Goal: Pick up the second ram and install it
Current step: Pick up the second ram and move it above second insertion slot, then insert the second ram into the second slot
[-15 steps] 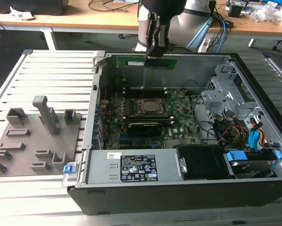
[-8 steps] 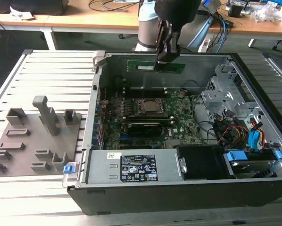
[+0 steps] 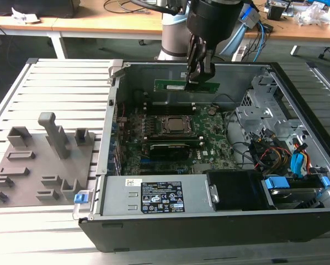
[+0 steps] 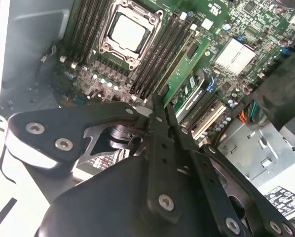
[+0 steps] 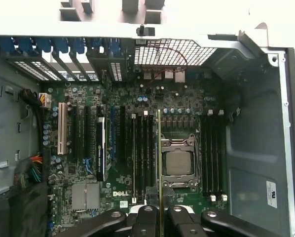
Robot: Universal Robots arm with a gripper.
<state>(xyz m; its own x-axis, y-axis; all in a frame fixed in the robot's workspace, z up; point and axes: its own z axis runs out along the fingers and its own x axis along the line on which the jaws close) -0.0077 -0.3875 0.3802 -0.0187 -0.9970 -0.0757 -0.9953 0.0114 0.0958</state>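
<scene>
Exterior view: gripper (image 3: 198, 77) at upper centre, clamped on the second ram (image 3: 186, 86), held edge-down above the motherboard (image 3: 209, 141) inside the open case (image 3: 209, 232). Carry done, seating in hand. First wrist view: stick (image 5: 159, 163) apparently lined over the slots (image 5: 141, 158) beside the processor socket (image 5: 178, 163); a straight, even descent called for.

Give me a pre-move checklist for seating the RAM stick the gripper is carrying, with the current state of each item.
1. Grip: gripper shut on the second ram - ok.
2. Stick above the open case, over the motherboard - ok.
3. Stick edge runs parallel to the memory slots beside the CPU socket, first wrist view - ok.
4. Target slot empty - cannot tell.
5. Slot latches open - cannot tell.
</scene>
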